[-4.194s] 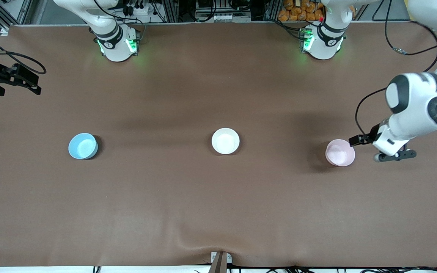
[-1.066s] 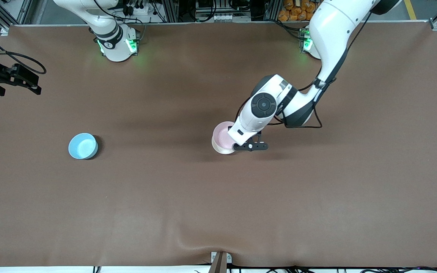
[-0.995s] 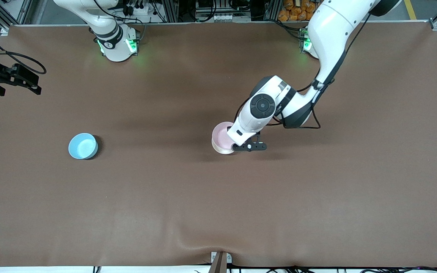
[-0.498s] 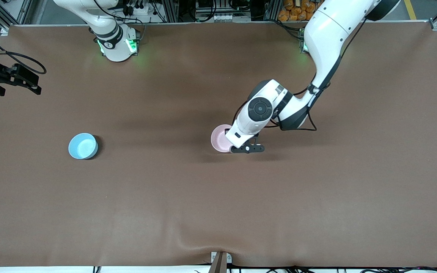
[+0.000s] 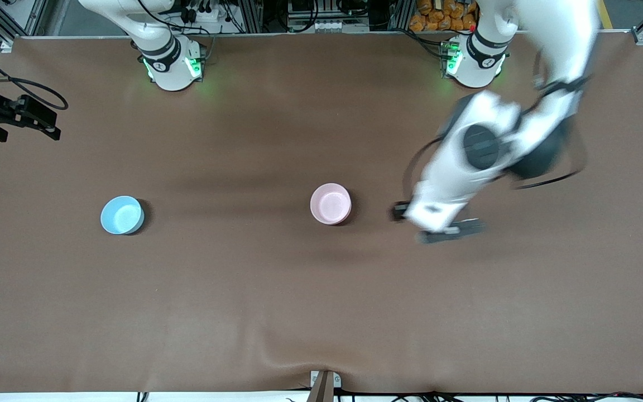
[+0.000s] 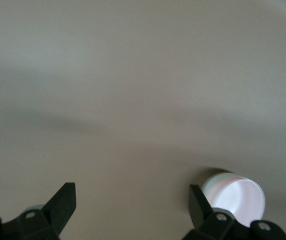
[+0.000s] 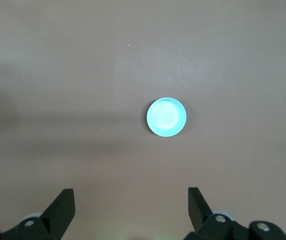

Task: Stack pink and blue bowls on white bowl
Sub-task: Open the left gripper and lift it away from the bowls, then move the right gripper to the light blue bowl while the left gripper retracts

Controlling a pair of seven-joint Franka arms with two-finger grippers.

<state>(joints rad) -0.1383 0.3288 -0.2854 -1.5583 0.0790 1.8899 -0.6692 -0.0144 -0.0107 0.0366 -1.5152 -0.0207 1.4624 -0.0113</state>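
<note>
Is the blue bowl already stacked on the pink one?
No, the blue bowl sits alone on the table toward the right arm's end, well apart from the pink bowl in the middle.

- A robotics lab is shown, not a home or kitchen.
- Two white robot arm bases with green lights (image 5: 173, 64) are bolted along the table's 12 o'clock edge.
- The table is covered by a plain brown mat (image 5: 277, 301).
- Aluminium framing, cables and power strips (image 5: 299, 17) are seen past the 12 o'clock edge.
- The right arm's black gripper is at 9 o'clock.
</note>
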